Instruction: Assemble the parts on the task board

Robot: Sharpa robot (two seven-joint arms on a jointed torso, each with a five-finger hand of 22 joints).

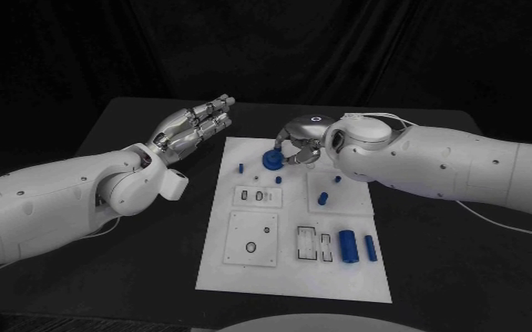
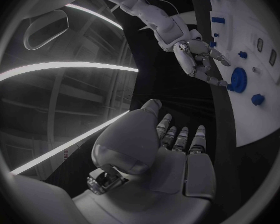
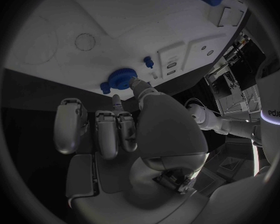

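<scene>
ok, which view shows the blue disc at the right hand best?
Left wrist view: the disc shows side-on, unblocked, with the right hand touching it. In the right wrist view the disc is partly behind the fingers. In the head view the disc is small and slightly hidden by the hand.

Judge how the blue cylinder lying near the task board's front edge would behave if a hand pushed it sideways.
The blue cylinder lies on its side on the flat task board, so it would probably roll rather than slide. It looks like stiff moulded plastic, likely light. The slimmer blue piece beside it might stop the roll.
</scene>
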